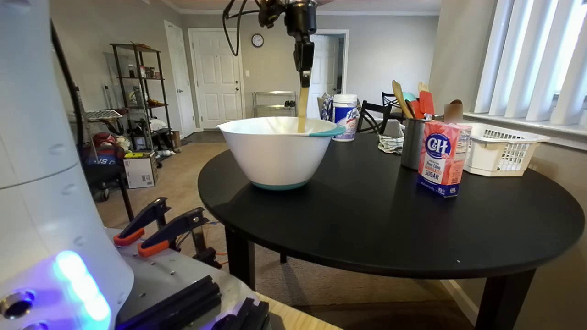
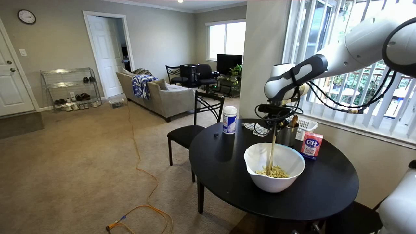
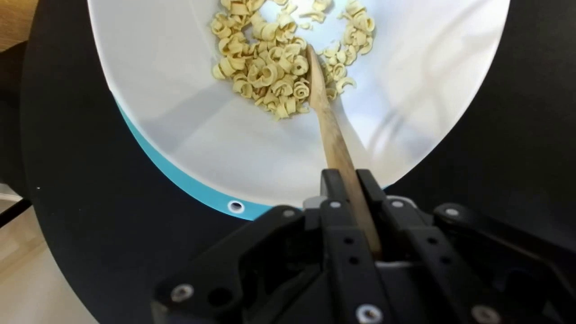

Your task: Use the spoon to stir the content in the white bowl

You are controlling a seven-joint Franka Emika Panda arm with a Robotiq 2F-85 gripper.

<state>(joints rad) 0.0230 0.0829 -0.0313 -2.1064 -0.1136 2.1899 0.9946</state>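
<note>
Currently I am holding the spoon [image 3: 335,139] with my gripper [image 3: 350,180] clamped on its upper handle, just right of the middle in the wrist view. Its head is resting between two heaps of pale, curled pieces [image 3: 270,74] toward the top of that frame, inside the white bowl [image 3: 153,63]. In an exterior view, right of centre, the bowl is sitting on the dark tabletop [image 2: 325,191] and the spoon is leaning only slightly from upright. I am judging that I am at the stirring step. I am expecting the spoon to be light and stiff, its smooth, slim wood perhaps pivoting between my fingers if I am pushing hard sideways. So I am preferring this high hold, which is leaving my fingers clear of the pieces. I am treating the dry-looking pieces as brittle and favoring gentle circles, since the light-looking bowl could be sliding on its narrow base.
</note>
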